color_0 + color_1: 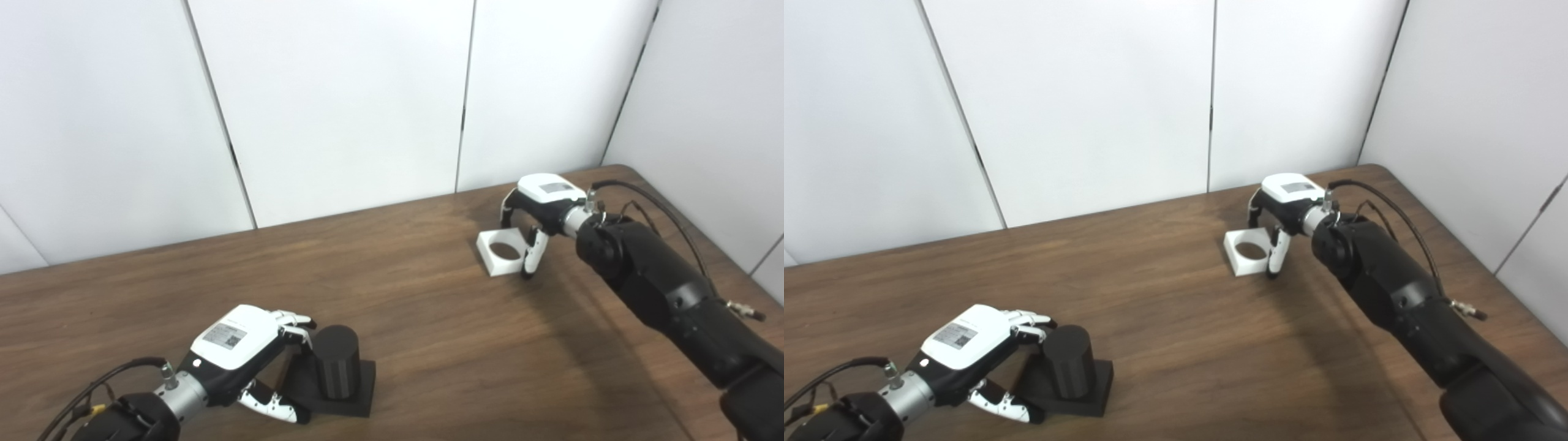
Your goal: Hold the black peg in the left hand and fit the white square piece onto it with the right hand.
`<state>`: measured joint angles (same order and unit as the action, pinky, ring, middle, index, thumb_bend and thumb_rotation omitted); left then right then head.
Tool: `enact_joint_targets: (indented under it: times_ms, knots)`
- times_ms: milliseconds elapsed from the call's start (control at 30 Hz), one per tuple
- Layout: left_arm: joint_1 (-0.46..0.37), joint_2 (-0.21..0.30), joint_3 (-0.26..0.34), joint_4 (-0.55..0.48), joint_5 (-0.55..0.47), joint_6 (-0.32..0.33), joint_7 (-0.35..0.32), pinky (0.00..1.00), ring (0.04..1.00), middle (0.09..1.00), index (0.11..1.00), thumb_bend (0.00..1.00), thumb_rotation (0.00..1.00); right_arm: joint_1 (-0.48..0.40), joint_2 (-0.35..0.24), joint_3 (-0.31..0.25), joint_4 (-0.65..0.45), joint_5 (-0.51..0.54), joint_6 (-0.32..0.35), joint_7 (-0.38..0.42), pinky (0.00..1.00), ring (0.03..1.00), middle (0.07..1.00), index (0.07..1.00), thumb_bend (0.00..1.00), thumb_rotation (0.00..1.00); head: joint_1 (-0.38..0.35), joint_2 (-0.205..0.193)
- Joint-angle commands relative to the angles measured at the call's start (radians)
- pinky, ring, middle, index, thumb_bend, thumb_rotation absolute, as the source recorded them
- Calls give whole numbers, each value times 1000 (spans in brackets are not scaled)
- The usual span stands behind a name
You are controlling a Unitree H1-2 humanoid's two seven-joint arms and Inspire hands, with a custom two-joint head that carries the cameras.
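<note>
2 grasps forming, neither yet secure.

Left eye view: left hand [245,358] cupping spread around black peg [335,369], standing upright on its base near the table's [429,343] front edge; right hand [539,217] arching spread over white square piece [502,252], far right. Advising firm, level pinches first.

Right eye view: showing thumb [1276,254] at the piece's near side, contact unclear.
</note>
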<state>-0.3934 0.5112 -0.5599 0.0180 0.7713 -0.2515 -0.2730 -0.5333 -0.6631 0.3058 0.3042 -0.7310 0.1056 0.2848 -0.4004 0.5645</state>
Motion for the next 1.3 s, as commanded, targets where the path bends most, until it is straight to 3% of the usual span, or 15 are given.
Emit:
enact_joint_targets:
  times_ms: [0, 133, 333, 867, 1267]
  knots:
    - [45, 24, -33, 16, 47, -16, -65, 757, 845, 857, 489, 524, 65, -50, -25, -35, -65, 20, -27, -9, 731, 808, 749, 479, 522, 128, 22, 11]
    - [43, 22, -34, 13, 44, -2, -83, 780, 865, 869, 490, 524, 67, -48, -29, -46, -123, 46, -56, -2, 712, 791, 743, 479, 522, 128, 31, 15]
    - [35, 14, -40, 25, 52, 4, -87, 797, 884, 878, 491, 524, 69, -53, -22, -56, -217, 61, -62, 47, 726, 793, 750, 480, 521, 133, 110, 40]
    - [22, -36, -58, 31, 79, 48, -97, 829, 906, 894, 491, 522, 75, -54, -15, -69, -423, 163, -164, 141, 666, 760, 742, 479, 519, 134, 330, 106]
    - [9, -64, -61, 50, 97, 53, -82, 824, 907, 898, 490, 521, 78, -59, 41, -43, -554, 221, -188, 244, 651, 750, 746, 479, 519, 136, 357, 125]
